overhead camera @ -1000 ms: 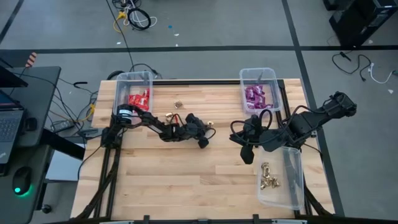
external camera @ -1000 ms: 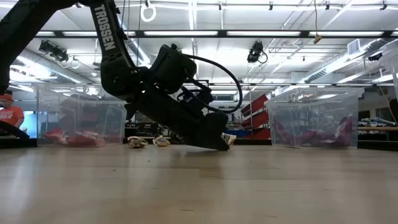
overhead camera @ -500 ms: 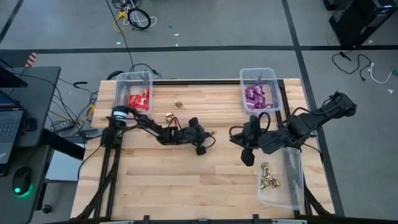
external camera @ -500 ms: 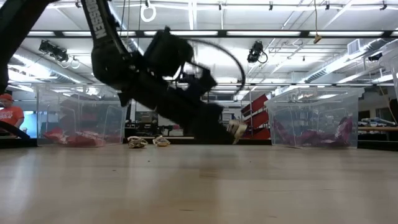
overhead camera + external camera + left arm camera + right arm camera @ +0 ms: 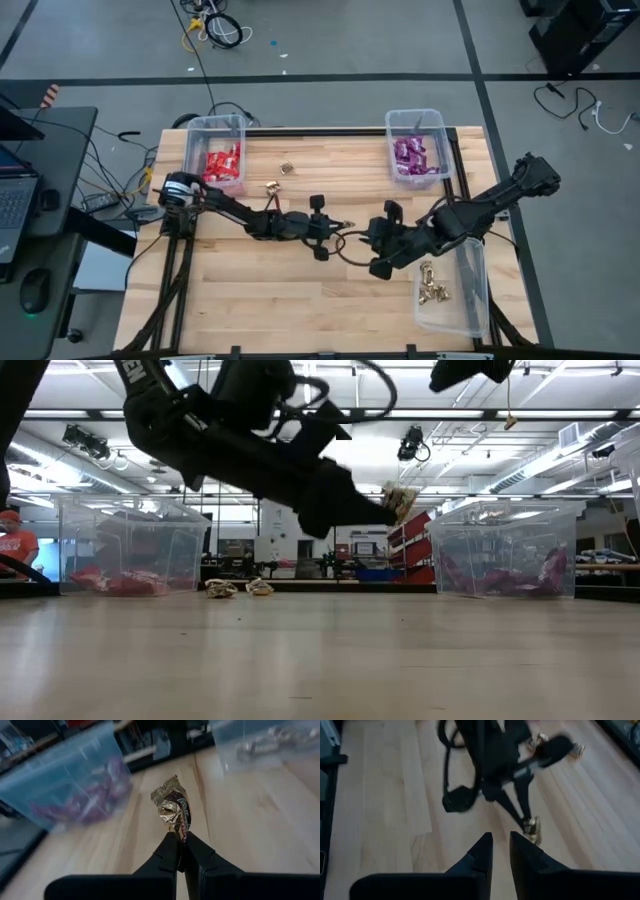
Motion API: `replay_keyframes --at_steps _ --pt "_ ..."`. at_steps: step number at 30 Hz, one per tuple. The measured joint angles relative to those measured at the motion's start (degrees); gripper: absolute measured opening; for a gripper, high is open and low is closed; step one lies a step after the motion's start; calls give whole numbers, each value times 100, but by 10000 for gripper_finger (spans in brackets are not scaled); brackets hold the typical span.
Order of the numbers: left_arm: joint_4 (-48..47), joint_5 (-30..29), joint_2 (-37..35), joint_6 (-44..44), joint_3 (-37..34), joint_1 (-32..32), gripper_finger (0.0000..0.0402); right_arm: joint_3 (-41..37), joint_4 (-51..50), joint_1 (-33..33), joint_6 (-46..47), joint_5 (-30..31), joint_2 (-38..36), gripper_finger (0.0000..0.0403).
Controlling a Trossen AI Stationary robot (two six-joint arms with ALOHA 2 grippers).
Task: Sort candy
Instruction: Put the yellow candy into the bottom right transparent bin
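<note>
My left gripper (image 5: 338,224) hangs over the middle of the table, shut on a gold foil candy (image 5: 172,806), which also shows above the table in the low view (image 5: 401,500). My right gripper (image 5: 501,845) is open by a narrow gap with nothing in it. It points at the left gripper from the table's right (image 5: 376,240). Two loose gold candies (image 5: 287,167) (image 5: 271,187) lie on the table's far left part. Red candy lies in a clear bin (image 5: 215,155), purple candy in a second (image 5: 418,145), gold candy in a third (image 5: 455,290). My left gripper pinches the gold candy's near end (image 5: 181,836) between its two fingertips. The fingers come from the table's left, almost level and tipped slightly down. The candy sticks out beyond the fingertips with its crimped foil end (image 5: 167,785) foremost, lifted clear of the table.
The red and purple bins stand at the table's far edge, left and right. The gold bin lies along the right edge near the front. The near half of the wooden table (image 5: 280,300) holds no other objects. A person in red (image 5: 12,540) stands beyond the table.
My left gripper has risen from the table top with the gold candy, gone toward the table's right and rolled its wrist; the candy is now lifted clear. My right gripper has come down and toward the table's left, closer to the left gripper.
</note>
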Motion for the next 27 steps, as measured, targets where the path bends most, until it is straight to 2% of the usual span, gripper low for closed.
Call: replay_keyframes --at_steps 15,27 --pt "739 -125 -61 1281 11 -439 13 0 -39 -230 552 -61 501 122" --pt "1148 -234 -67 1487 15 -482 13 0 77 -496 507 -491 625 130"
